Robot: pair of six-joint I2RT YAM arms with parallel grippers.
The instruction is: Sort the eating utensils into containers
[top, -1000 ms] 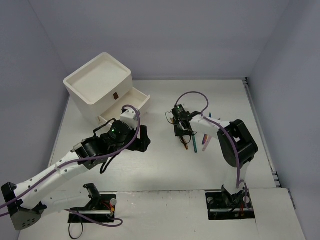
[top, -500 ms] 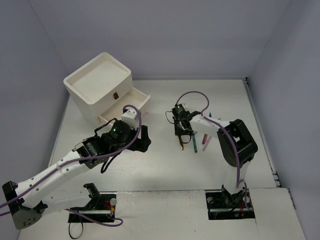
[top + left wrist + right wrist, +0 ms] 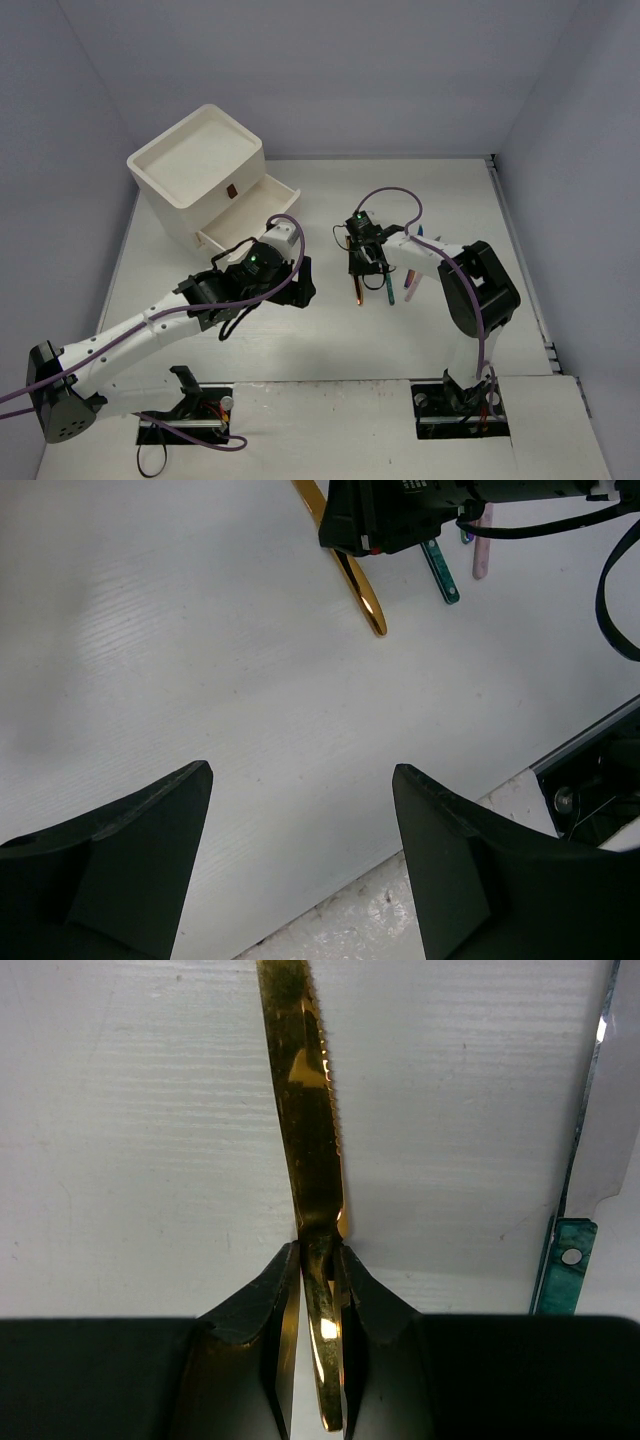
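My right gripper [image 3: 358, 262] is shut on a gold knife [image 3: 356, 289] and holds it by the handle at mid-table. In the right wrist view the fingertips [image 3: 285, 1265] pinch the knife [image 3: 305, 1110], whose serrated blade points away over the table. A teal utensil [image 3: 388, 286] and a pink one [image 3: 410, 284] lie just to the right. My left gripper [image 3: 300, 281] is open and empty, left of the knife. In the left wrist view it [image 3: 302, 772] hovers over bare table, with the gold knife [image 3: 352, 578] ahead. The white cabinet [image 3: 200, 165] stands at the back left with one drawer [image 3: 262, 203] pulled open.
A teal handle [image 3: 560, 1270] with a silver blade [image 3: 600, 1110] lies right of the held knife. The table's near edge and a scuffed white board [image 3: 450, 890] run below my left gripper. A black rail [image 3: 590, 765] sits at the right. Purple cables loop over both arms.
My left arm has swung right, away from the open drawer and toward the table's middle. My right gripper stays shut on the gold knife and has barely moved.
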